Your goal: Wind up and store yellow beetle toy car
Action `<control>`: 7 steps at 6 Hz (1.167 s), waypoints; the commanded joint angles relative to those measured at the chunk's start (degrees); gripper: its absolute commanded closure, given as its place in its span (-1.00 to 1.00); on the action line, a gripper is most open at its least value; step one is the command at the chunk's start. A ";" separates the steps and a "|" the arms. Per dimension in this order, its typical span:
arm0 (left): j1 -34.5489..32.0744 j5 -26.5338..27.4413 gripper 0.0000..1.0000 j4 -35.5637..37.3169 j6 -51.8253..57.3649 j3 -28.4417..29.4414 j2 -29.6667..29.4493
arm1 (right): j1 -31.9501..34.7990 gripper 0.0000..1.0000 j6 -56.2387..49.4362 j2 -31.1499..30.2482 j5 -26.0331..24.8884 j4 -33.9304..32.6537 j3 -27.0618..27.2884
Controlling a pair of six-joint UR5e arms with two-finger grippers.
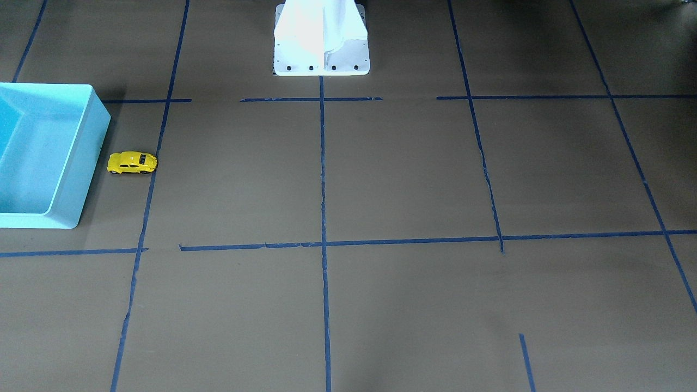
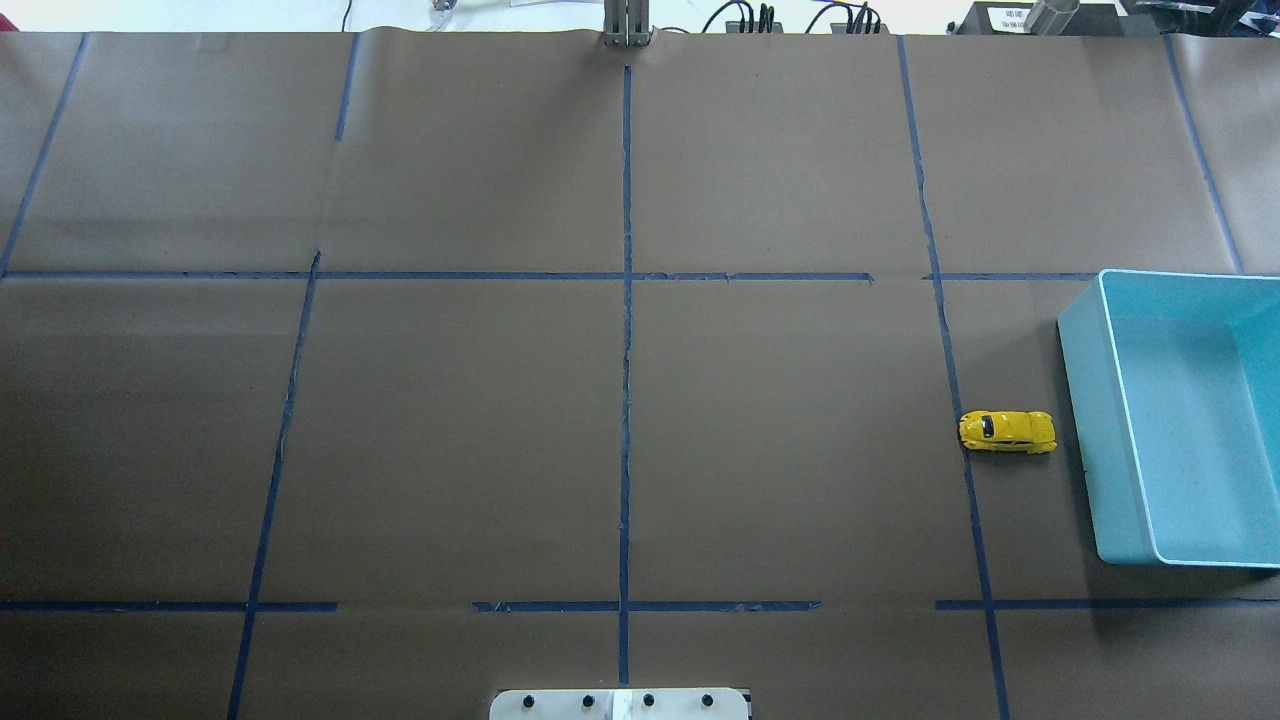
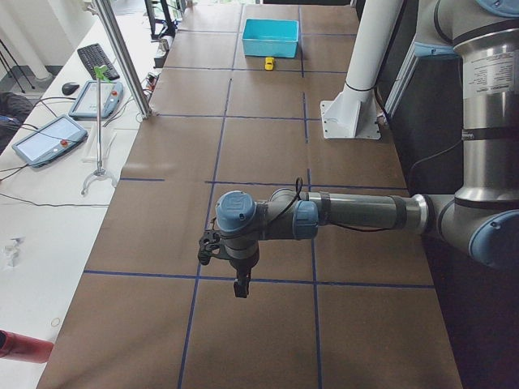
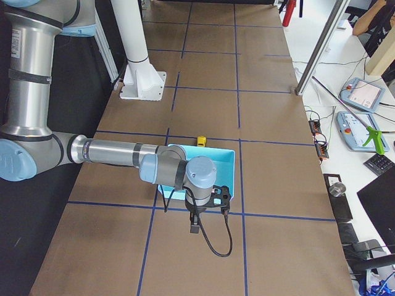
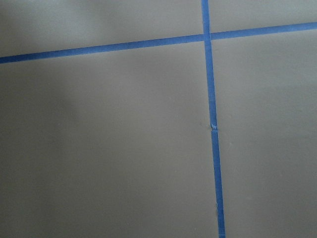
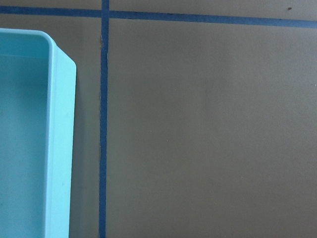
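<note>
The beetle toy car [image 2: 1007, 432] is yellow, bin [image 2: 1100, 430] turquoise, table [image 2: 450, 440] brown with blue tape grid [image 2: 626, 400].

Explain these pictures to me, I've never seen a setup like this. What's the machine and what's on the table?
It is a two-armed robot at a brown table marked with blue tape. Two pictures look down on the table from opposite sides, two look along it from its ends, two come from cameras on the wrists. A small yellow beetle toy car sits beside a turquoise bin, apart from it. The left hand and the right hand hang above the table, holding nothing; whether they are open is unclear.
</note>
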 commanded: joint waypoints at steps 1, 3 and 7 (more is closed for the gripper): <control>-0.08 0.00 -1.00 -0.01 0.00 -0.15 -0.09 | -0.06 -1.00 -0.02 0.00 0.00 -0.02 -0.35; 0.01 0.00 -1.00 -0.01 0.00 -0.23 0.00 | -0.06 -1.00 -0.02 0.00 -0.09 -0.03 -0.35; -0.08 0.00 -1.00 -0.80 0.00 -0.85 -0.18 | 0.03 -1.00 0.16 0.00 0.00 4.45 -2.98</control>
